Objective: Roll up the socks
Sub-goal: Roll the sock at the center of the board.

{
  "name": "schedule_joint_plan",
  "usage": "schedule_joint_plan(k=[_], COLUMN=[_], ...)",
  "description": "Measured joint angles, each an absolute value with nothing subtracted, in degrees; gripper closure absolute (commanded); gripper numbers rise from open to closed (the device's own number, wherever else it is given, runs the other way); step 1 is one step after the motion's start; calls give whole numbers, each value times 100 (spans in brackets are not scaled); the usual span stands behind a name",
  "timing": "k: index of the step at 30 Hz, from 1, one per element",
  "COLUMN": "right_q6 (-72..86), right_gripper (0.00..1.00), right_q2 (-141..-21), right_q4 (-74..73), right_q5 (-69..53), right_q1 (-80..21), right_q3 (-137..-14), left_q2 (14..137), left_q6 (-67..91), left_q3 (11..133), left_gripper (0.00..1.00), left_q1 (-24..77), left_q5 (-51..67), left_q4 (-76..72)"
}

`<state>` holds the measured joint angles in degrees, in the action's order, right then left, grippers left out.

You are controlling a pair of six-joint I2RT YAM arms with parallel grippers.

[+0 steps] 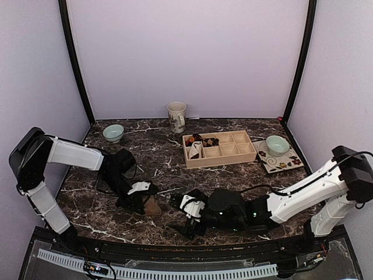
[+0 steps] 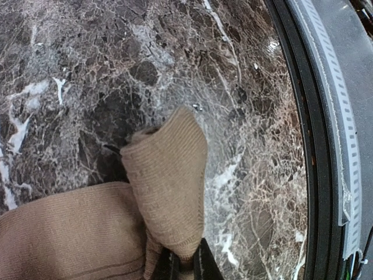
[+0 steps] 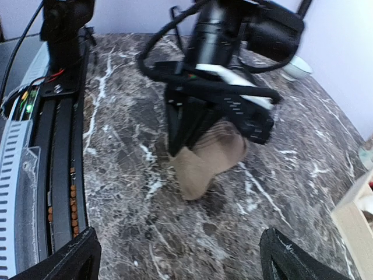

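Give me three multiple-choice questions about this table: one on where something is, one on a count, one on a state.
1. The mug stands:
A. at the back edge of the table
B. on a patterned plate
C. between the arm bases

2. How many pale green bowls are there?
A. one
B. two
C. four

3. The left gripper is:
A. wide open
B. shut on the tan sock
C. shut on a spoon

Answers: 1 A, it sits at the rear edge. 2 B, one is on each side. 3 B, its fingers pinch the sock's edge.
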<state>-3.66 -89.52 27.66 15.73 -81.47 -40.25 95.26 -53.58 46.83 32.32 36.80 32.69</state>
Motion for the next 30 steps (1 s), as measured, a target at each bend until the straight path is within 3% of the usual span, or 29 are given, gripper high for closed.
schedule_joint_plan(k=[12,19,30], right_q6=[-2231,-2733,-2952], right_gripper=[25,30,42], right_q2=[-11153,-11570,-11872], right_q4=[2368,2368,2305], right_q5=[545,51,-506], right_q1=[-8005,-7620,-7450], right_q3=[-5649,-6329,-6390], left_q2=[9754,9832,9845], left_q6=[-5660,-5767,-5819], left_q3=[4742,4775,4762], left_gripper=[95,95,94], left_q1=[3162,3159,3138], left_q5=[4117,4202,4254], left_q4=[3614,3750,3769])
